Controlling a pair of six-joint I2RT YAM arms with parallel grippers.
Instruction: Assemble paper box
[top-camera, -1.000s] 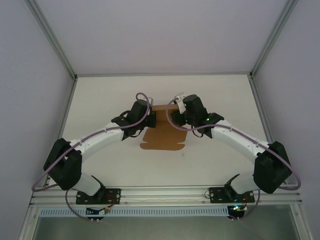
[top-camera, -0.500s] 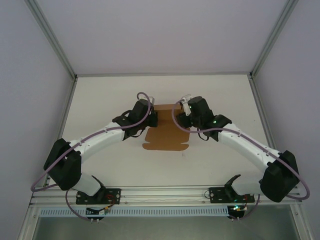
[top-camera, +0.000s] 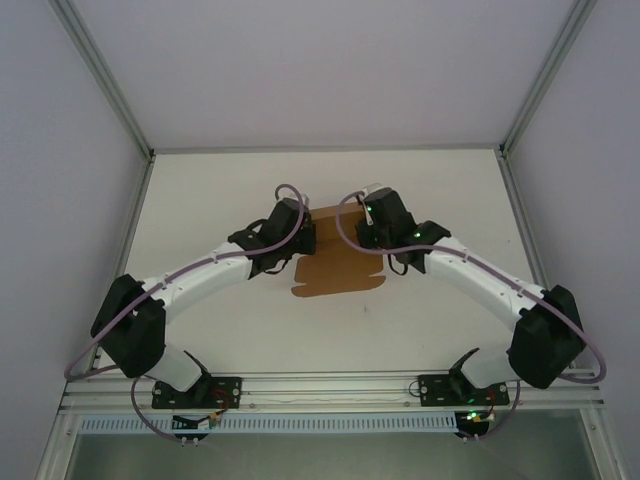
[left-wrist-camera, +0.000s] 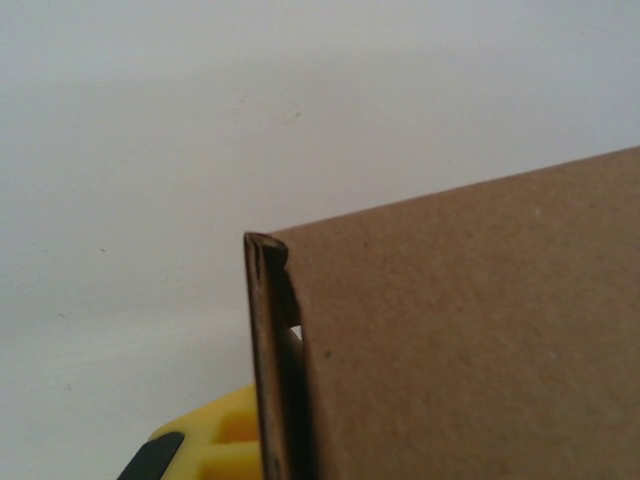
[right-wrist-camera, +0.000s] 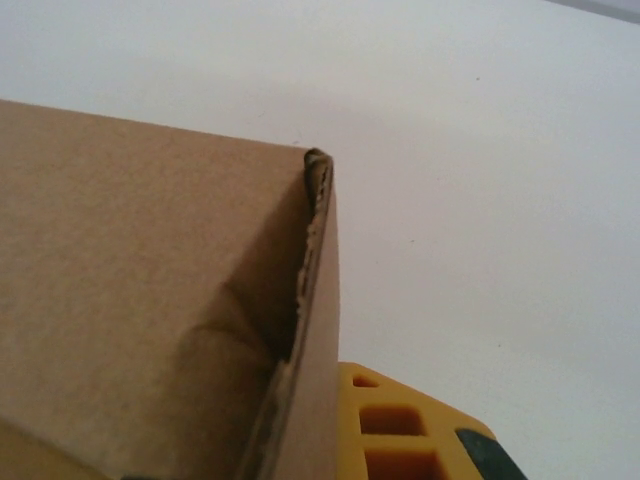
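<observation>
1. You are working on a paper box (top-camera: 338, 268) that is lying part-folded on the table (top-camera: 200, 200). The two wrists are flanking its far end, and the arm bases are sitting well to its near side.
2. Judging by the plain brown corrugated board, the box is going to feel light. It should be stiff across its panels and willing to hinge along its scores. It is also likely to slide on the smooth surface if you are pushing from one side only.
3. The raised walls at the far corners are offering the best hold. Be gentle, though, since in the right wrist view the corner edge of the box (right-wrist-camera: 150, 280) is already looking frayed and creased.
4. Left of the box, the left arm is reaching inward in a long arc with its elbow swung wide. It is bringing the left gripper (top-camera: 306, 238) to the box's far-left corner.
5. In the left wrist view, one yellow finger (left-wrist-camera: 215, 445) is lying just outside the doubled wall of the box (left-wrist-camera: 470, 330). The other finger is hiding behind the board, so I cannot tell whether the pincer is pinching.
6. Right of the box, the right arm is mirroring that arc, with the right gripper (top-camera: 360, 234) at the far-right corner.
7. One yellow finger (right-wrist-camera: 400, 425) is sitting just outside the right wall. Its partner is hidden, so again I cannot tell whether it is clamping.
</observation>
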